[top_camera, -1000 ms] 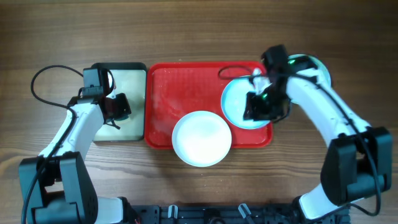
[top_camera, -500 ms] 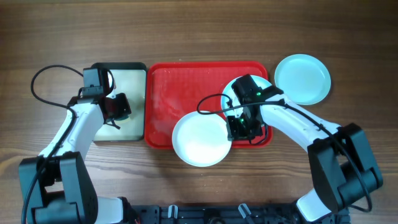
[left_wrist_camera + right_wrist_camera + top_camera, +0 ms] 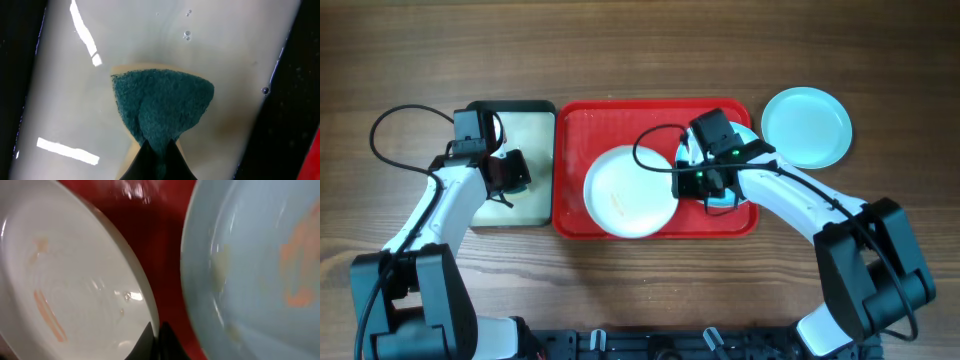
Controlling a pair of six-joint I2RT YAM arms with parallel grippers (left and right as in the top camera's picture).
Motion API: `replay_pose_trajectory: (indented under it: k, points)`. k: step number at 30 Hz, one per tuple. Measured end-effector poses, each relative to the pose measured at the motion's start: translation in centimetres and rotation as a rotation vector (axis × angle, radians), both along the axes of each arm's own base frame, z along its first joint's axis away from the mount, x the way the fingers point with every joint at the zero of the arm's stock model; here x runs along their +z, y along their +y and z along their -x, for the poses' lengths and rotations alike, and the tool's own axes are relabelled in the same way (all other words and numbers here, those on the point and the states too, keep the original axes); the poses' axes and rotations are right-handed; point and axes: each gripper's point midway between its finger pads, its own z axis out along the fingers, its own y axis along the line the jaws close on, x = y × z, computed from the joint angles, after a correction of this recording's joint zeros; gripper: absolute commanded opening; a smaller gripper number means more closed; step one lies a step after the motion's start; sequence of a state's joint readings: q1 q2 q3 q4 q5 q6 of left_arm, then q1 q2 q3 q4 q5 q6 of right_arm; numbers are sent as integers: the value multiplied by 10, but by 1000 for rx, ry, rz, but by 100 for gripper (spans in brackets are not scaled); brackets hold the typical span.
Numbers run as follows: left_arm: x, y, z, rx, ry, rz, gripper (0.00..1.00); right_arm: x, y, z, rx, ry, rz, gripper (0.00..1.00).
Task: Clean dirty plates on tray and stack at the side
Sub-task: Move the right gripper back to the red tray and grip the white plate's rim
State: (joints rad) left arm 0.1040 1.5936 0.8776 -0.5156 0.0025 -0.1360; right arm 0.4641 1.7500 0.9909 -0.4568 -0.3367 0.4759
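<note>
White plate [image 3: 628,192] on red tray [image 3: 588,125]

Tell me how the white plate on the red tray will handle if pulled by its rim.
The white plate will likely stay stiff: its rim holds a clean curve in the right gripper. Glossy highlights suggest it may slip in a thin pinch. Shallow and held by its rim, it should slide rather than tip or roll.

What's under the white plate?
The red tray is under the white plate; its red floor shows beside the plate. The patch right beneath the plate is covered, so anything there cannot be seen.
</note>
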Motion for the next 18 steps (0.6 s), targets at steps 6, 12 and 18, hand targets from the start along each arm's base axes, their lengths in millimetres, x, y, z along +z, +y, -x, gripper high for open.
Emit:
replay_pose_trajectory:
  k: [6, 12, 18]
  points:
    - [0, -3, 0, -6, -2, 18, 4, 12, -3, -47, -76, -205, 31, 4]
    - [0, -4, 0, -7, -3, 21, 4, 26, -3, -72, -115, -322, 53, 4]
    - [0, -4, 0, -7, -3, 21, 4, 54, 4, -81, -110, -358, 137, 4]
